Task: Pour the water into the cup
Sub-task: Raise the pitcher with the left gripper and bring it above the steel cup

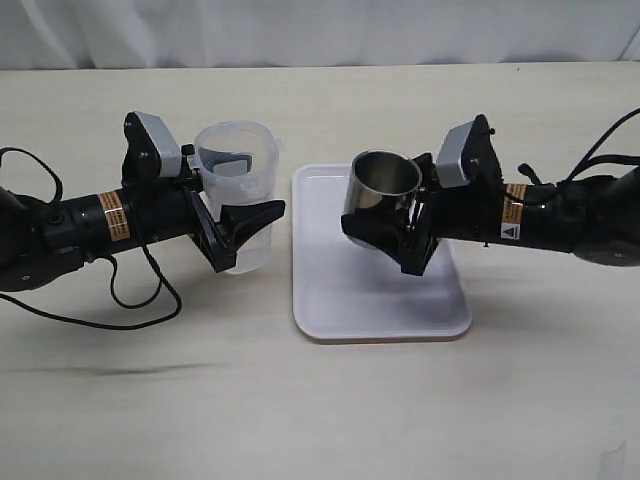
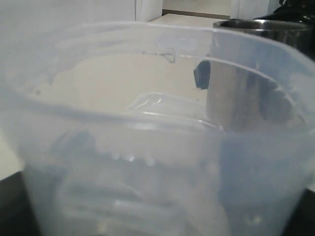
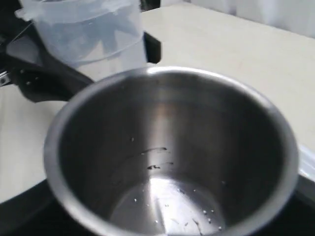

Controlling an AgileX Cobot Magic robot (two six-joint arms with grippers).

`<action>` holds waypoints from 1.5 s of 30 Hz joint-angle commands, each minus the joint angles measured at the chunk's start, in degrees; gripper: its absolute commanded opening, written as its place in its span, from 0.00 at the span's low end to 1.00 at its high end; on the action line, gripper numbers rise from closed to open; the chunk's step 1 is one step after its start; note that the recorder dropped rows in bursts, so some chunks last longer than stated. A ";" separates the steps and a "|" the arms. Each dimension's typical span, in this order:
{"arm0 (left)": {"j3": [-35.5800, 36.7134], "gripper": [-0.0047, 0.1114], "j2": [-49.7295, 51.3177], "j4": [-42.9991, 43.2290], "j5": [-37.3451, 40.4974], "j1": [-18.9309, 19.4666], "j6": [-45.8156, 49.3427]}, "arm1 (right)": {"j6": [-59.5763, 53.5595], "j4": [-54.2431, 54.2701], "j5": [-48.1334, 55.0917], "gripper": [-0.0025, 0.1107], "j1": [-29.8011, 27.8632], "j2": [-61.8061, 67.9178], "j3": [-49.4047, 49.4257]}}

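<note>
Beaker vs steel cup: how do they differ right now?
Material: the beaker is translucent plastic; the cup is shiny, opaque steel.
Size: the beaker looks taller than the cup.
Place: the beaker sits in the left gripper, beside the tray over the table; the cup sits in the right gripper over the tray.
Shared: both are gripped, mouths up.

A robot test lab, it seems: bare pale surface (image 1: pixel 320 410), plain white backdrop (image 1: pixel 300 30) at 12 o'clock, a black cabled left arm (image 1: pixel 80 228) reaching in from 9 o'clock, a right arm (image 1: pixel 560 218) from 3 o'clock, one white tray (image 1: pixel 380 300) at centre.
</note>
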 commanded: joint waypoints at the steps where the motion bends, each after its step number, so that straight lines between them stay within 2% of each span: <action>1: -0.23 0.04 0.11 -0.17 0.88 -0.12 0.03 | 1.42 -8.94 -0.03 0.06 -0.15 1.03 -2.34; 5: -0.23 0.04 0.11 -0.17 0.88 -0.12 0.03 | 1.42 -12.18 -2.55 0.06 -0.15 3.70 -4.32; 21: -0.23 0.04 -0.12 -0.88 -1.24 -0.12 -0.13 | 1.17 -10.77 -2.71 0.06 -0.15 5.95 -6.98; 37: -0.35 0.04 -8.93 -0.53 -1.24 -0.12 -5.29 | 2.01 -11.04 -2.95 0.06 -0.15 5.95 -6.98; 45: -7.24 0.04 -8.94 1.30 -0.78 -2.10 -8.99 | -0.70 -9.67 -4.25 0.06 -0.15 5.95 -6.98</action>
